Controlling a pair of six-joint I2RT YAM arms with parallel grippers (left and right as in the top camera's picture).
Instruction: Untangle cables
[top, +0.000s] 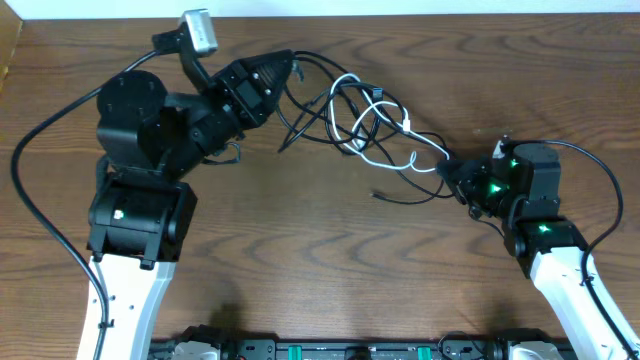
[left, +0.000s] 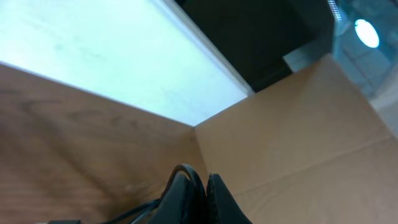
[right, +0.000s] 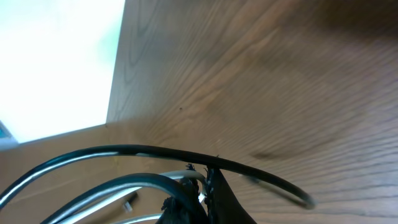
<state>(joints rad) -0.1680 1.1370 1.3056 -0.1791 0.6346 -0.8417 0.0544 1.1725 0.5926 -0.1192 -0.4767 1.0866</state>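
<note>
The cables (top: 350, 115) form a loose tangle of thin black cords and one white cord (top: 392, 152) held up over the wooden table (top: 300, 250), between the two arms. My left gripper (top: 292, 68) is at the tangle's upper left, shut on a black cable that loops over its fingertips (left: 186, 170). At the tangle's right end, my right gripper (top: 447, 168) is shut on the white cable (right: 194, 176), with black cables (right: 155, 151) arching around its fingers (right: 224, 199). A loose black plug end (top: 378, 194) hangs in the air below the tangle.
A cardboard box (left: 298, 124) stands beyond the table's far edge in the left wrist view. Thick black robot cables run along the left (top: 30, 190) and the right (top: 600, 170). Bare wood lies in front of the tangle.
</note>
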